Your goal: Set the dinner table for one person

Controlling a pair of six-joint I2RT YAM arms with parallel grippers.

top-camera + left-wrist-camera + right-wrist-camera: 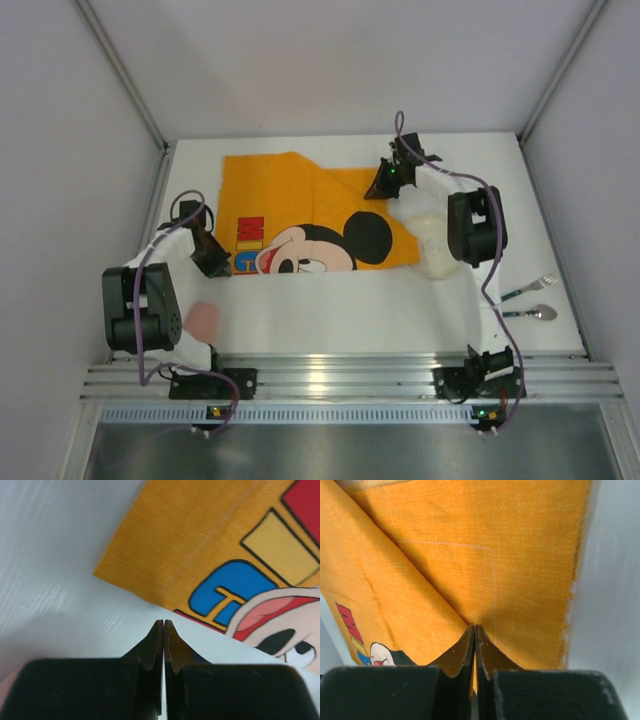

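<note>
The orange mouse placemat [290, 195] lies on the white dinner table [350, 310], with its right part folded over in a diagonal flap. My right gripper [374, 190] is shut on a raised fold of the placemat [470, 555] at its far right; the cloth creases into the closed tips [474, 627]. My left gripper [222, 266] is at the mat's near-left corner. Its tips [164, 622] are closed at the near edge of the placemat [200, 540], with nothing between the jaws.
A white bowl [436, 250] sits just right of the mat, partly under the right arm. A fork [528, 289] and a spoon [535, 313] lie at the near right. A pink cup [201, 320] stands near the left arm's base. Silver rails edge the table.
</note>
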